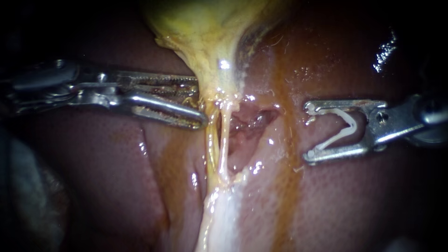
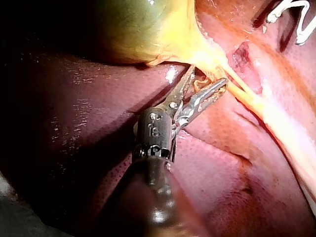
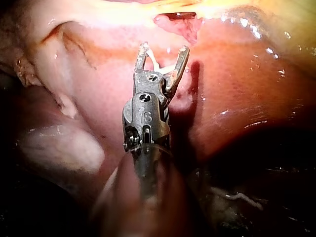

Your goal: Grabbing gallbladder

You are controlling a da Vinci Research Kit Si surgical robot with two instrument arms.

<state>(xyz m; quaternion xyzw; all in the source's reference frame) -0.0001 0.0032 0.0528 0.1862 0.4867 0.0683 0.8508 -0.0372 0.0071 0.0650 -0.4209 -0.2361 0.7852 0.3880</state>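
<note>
The yellow-green gallbladder [image 1: 205,28] hangs at the top middle and narrows to a neck [image 1: 217,81]. My left instrument [image 1: 200,101] comes in from the left, its jaws open, with the tips at the left edge of that neck. From its own arm's camera, the left instrument [image 2: 208,75] shows a gap between the jaws and yellow tissue [image 2: 200,85] lying in it. My right instrument [image 1: 308,132] stands right of the neck over the liver [image 1: 93,163]. Its jaws are wide apart and hold a white clip [image 1: 340,133], clear of the tissue.
Pale strands [image 1: 219,140] run from the neck down to a white band [image 1: 219,219]. A raw red pocket [image 1: 247,121] lies just right of them. Orange-stained fluid streaks the liver [image 1: 284,186]. The right instrument [image 3: 164,48] carries the clip [image 3: 163,64] just short of that pocket [image 3: 180,22].
</note>
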